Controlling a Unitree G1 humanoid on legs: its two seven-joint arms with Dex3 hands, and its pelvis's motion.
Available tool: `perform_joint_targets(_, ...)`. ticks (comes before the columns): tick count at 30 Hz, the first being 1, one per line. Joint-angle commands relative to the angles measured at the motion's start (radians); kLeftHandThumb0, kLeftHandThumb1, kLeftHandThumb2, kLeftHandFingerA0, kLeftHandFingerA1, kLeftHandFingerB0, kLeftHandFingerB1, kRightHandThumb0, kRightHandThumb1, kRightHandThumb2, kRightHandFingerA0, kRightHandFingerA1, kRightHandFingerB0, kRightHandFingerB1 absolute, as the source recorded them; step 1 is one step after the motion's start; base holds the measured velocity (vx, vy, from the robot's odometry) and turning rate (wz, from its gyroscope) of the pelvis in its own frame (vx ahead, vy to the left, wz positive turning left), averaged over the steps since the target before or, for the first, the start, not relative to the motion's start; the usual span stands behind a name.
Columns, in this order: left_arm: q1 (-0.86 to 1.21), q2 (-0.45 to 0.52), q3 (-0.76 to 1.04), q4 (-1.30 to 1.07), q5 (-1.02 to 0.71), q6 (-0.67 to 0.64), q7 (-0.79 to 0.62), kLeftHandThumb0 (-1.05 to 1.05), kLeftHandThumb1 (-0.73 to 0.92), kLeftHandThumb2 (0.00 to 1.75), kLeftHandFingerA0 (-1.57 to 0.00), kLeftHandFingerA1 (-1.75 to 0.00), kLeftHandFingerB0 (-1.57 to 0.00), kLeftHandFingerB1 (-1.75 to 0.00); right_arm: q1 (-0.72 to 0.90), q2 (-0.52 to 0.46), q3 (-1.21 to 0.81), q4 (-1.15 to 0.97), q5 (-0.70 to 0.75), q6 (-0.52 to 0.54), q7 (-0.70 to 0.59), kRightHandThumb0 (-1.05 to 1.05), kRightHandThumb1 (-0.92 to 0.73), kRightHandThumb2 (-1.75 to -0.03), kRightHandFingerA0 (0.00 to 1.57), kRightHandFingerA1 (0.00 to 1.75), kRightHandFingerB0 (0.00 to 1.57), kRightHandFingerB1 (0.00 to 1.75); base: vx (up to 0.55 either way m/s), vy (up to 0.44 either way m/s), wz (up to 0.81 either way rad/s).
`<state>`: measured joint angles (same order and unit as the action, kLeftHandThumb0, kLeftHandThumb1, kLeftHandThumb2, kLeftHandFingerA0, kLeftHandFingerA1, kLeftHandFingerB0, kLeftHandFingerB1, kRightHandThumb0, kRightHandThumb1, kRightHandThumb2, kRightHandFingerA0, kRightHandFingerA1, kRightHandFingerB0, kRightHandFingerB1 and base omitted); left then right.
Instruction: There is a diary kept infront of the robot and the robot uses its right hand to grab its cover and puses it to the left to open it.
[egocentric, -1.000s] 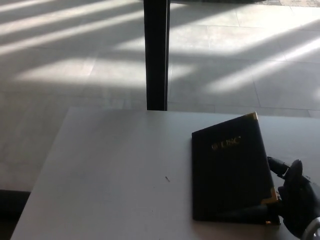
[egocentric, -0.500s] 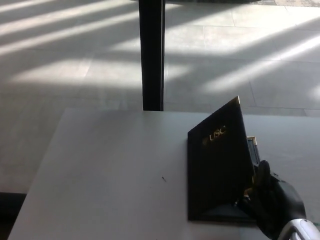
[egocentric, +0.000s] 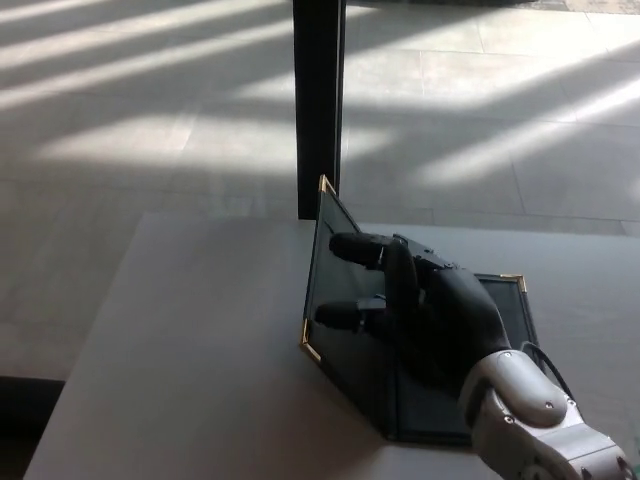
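The black diary (egocentric: 505, 310) with gold corners lies on the grey table (egocentric: 200, 340), right of centre. Its front cover (egocentric: 345, 375) stands raised and leans toward the left, with the inner face turned to me. My right hand (egocentric: 425, 300) reaches in from the lower right over the diary. Its fingers (egocentric: 345, 246) are spread and rest flat against the inside of the cover, holding nothing. The hand hides most of the diary's inner page. My left hand does not show.
A black pillar (egocentric: 318, 100) rises just behind the table's far edge, close behind the cover's top corner. Beyond it lies a tiled floor (egocentric: 150, 130) with sun stripes. Bare tabletop lies left of the diary.
The cover has swung from slightly lifted to past upright, now leaning left. My right hand moved from the diary's lower right edge up and left onto the cover's inner face. The camera shifted slightly.
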<state>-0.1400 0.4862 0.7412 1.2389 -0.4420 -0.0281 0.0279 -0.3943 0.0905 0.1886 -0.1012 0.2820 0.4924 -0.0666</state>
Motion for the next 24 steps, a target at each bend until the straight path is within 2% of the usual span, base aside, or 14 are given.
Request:
perform_joint_targets(1, -0.004, 0.027, -0.006, 0.003, -0.004, -0.009, -0.005, -0.88, 0.67, 1.49, -0.29, -1.08, 0.00, -0.85, -0.049, -0.048, 0.024, 0.070, -0.120, -0.044, 0.009, -0.92, -0.92, -0.71, 0.65, 0.75, 0.49, 0.62, 0.00, 0.000, 0.00)
perform_joint_targets(2, -0.006, 0.030, -0.010, 0.003, 0.000, -0.008, -0.003, -1.05, 0.92, 1.15, -0.28, -1.67, -0.17, -1.35, -0.055, -0.074, 0.030, 0.099, -0.154, -0.043, -0.003, -0.87, -0.92, -0.71, 0.63, 0.75, 0.49, 0.62, 0.00, 0.000, 0.00)
perform_joint_targets(3, -0.009, 0.032, -0.013, 0.001, 0.001, -0.006, 0.000, -0.97, 0.73, 1.56, -0.41, -1.21, 0.00, -0.91, -0.057, -0.087, 0.029, 0.116, -0.169, -0.041, -0.008, -0.83, -0.72, -1.10, 0.59, 0.75, 0.48, 0.66, 0.00, 0.000, 0.00)
perform_joint_targets(4, -0.015, 0.038, -0.009, 0.001, -0.005, 0.000, -0.002, -1.05, 0.92, 1.14, -0.28, -1.73, -0.16, -1.39, -0.061, -0.105, 0.031, 0.141, -0.190, -0.047, -0.015, -0.89, -0.79, -0.87, 0.61, 0.74, 0.45, 0.61, 0.00, 0.000, 0.00)
perform_joint_targets(5, -0.015, 0.038, -0.009, 0.002, -0.006, 0.000, -0.002, -1.05, 0.92, 1.14, -0.28, -1.73, -0.16, -1.39, -0.062, -0.105, 0.031, 0.144, -0.191, -0.049, -0.015, -0.89, -0.79, -0.87, 0.61, 0.74, 0.45, 0.61, 0.00, 0.000, 0.00)
perform_joint_targets(6, -0.020, 0.040, -0.013, 0.001, -0.001, 0.002, 0.005, -0.94, 0.73, 1.55, -0.42, -1.20, 0.00, -0.89, -0.065, -0.124, 0.028, 0.180, -0.214, -0.077, -0.022, -0.82, -0.91, -0.73, 0.57, 0.72, 0.42, 0.58, 0.00, 0.000, 0.00)
perform_joint_targets(8, -0.020, 0.039, -0.019, 0.001, 0.003, 0.001, 0.003, -0.91, 0.69, 1.52, -0.37, -1.16, 0.00, -0.87, -0.071, -0.141, 0.009, 0.240, -0.223, -0.112, -0.024, -0.84, -0.92, -0.73, 0.56, 0.72, 0.42, 0.58, 0.00, 0.000, 0.00)
perform_joint_targets(11, -0.029, 0.038, -0.027, 0.001, 0.004, 0.000, 0.020, -1.04, 0.79, 1.62, -0.37, -1.23, 0.00, -0.94, -0.072, -0.147, -0.001, 0.275, -0.238, -0.150, -0.022, -0.84, -0.92, -0.73, 0.60, 0.72, 0.45, 0.58, 0.00, 0.000, 0.00)
perform_joint_targets(12, -0.029, 0.039, -0.026, 0.000, 0.000, -0.002, 0.005, -1.05, 0.92, 1.16, -0.29, -1.70, -0.17, -1.38, -0.069, -0.156, -0.005, 0.308, -0.252, -0.176, -0.030, -0.79, -0.73, -1.09, 0.58, 0.73, 0.48, 0.65, 0.00, 0.000, 0.00)
perform_joint_targets(15, -0.035, 0.043, -0.035, -0.003, 0.003, 0.000, 0.007, -1.05, 0.92, 1.17, -0.28, -1.68, -0.15, -1.34, -0.062, -0.129, -0.016, 0.369, -0.271, -0.191, -0.062, -0.79, -0.92, -0.69, 0.63, 0.66, 0.50, 0.56, 0.00, 0.000, 0.00)
perform_joint_targets(16, -0.037, 0.042, -0.035, -0.004, 0.002, 0.000, 0.009, -1.05, 0.92, 1.17, -0.26, -1.68, -0.13, -1.33, -0.062, -0.118, -0.018, 0.378, -0.271, -0.186, -0.067, -0.77, -0.71, -1.07, 0.58, 0.70, 0.49, 0.64, 0.00, 0.000, 0.00)
perform_joint_targets(18, -0.037, 0.042, -0.044, -0.007, 0.009, -0.003, 0.009, -1.05, 0.92, 1.15, -0.29, -1.63, -0.14, -1.28, -0.067, -0.091, -0.007, 0.411, -0.288, -0.202, -0.080, -0.77, -0.92, -0.67, 0.66, 0.63, 0.53, 0.55, 0.00, 0.000, 0.00)
perform_joint_targets(23, -0.044, 0.048, -0.059, -0.003, 0.009, -0.001, -0.010, -1.05, 0.92, 1.17, -0.20, -1.65, -0.10, -1.31, -0.113, -0.024, 0.035, 0.458, -0.328, -0.216, -0.087, -0.79, -0.92, -0.67, 0.66, 0.62, 0.52, 0.52, 0.00, 0.000, 0.00)
perform_joint_targets(24, -0.049, 0.048, -0.060, -0.004, 0.008, 0.000, -0.004, -1.05, 0.92, 1.17, -0.23, -1.69, -0.14, -1.34, -0.122, -0.012, 0.042, 0.455, -0.336, -0.214, -0.089, -0.74, -0.71, -1.08, 0.60, 0.68, 0.50, 0.62, 0.00, 0.000, 0.00)
